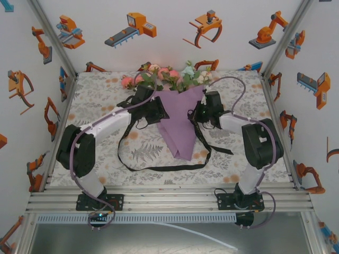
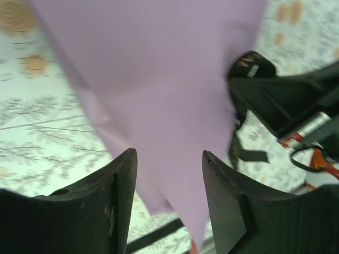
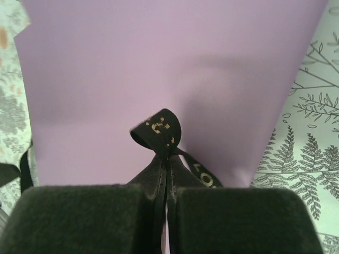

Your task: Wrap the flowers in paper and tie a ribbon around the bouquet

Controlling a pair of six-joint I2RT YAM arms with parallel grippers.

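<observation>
The bouquet lies in the middle of the table, a lilac paper (image 1: 183, 127) cone with its tip toward me. Pink and cream flowers (image 1: 170, 76) spill out of its far end. My left gripper (image 1: 157, 112) is at the cone's left edge. In the left wrist view this gripper (image 2: 169, 159) is open; the paper (image 2: 159, 79) shows beyond the gap and neither finger presses it. My right gripper (image 1: 197, 114) is at the cone's right edge. It (image 3: 165, 190) is shut on the black ribbon (image 3: 159, 127), and a small lettered loop sticks out past the pads against the paper (image 3: 169, 69).
The rest of the ribbon (image 1: 159, 168) trails in a wide loop over the fern-print tablecloth (image 1: 100, 100), passing under the cone's tip, with a loose end at the right (image 1: 222, 151). Printed walls close in the left, back and right. Purple-grey cables run along both arms.
</observation>
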